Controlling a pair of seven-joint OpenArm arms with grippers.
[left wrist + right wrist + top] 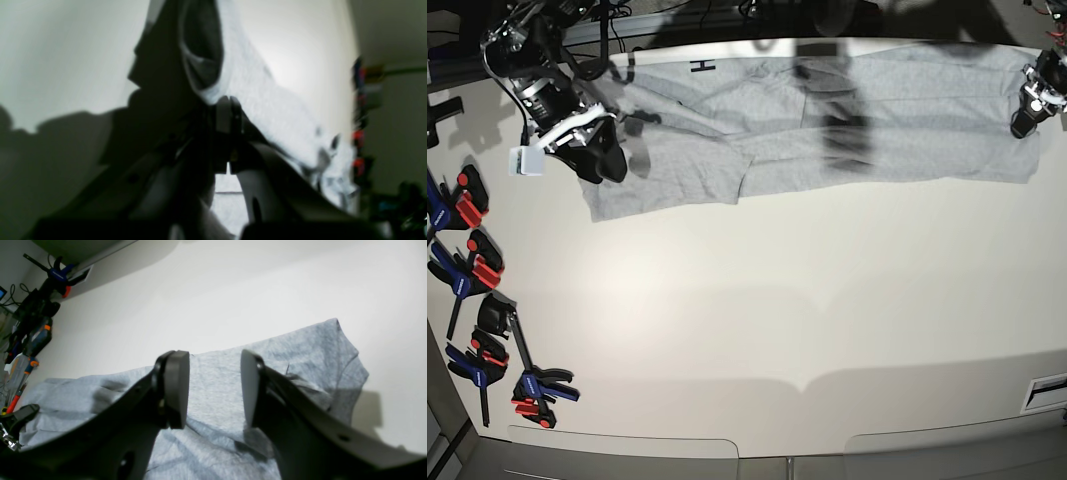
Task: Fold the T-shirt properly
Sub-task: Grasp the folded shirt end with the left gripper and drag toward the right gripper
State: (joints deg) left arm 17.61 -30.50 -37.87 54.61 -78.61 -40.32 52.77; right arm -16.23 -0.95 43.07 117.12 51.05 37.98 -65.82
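Under open right hand [213,390] (hovering): T-shirt [217,386].

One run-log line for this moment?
T-shirt: spread along table's far edge | left gripper: shut on T-shirt hem | right gripper: open above sleeve end

T-shirt [827,120] spread along table [767,320] far edge; clamps [477,300] along base view's left edge.
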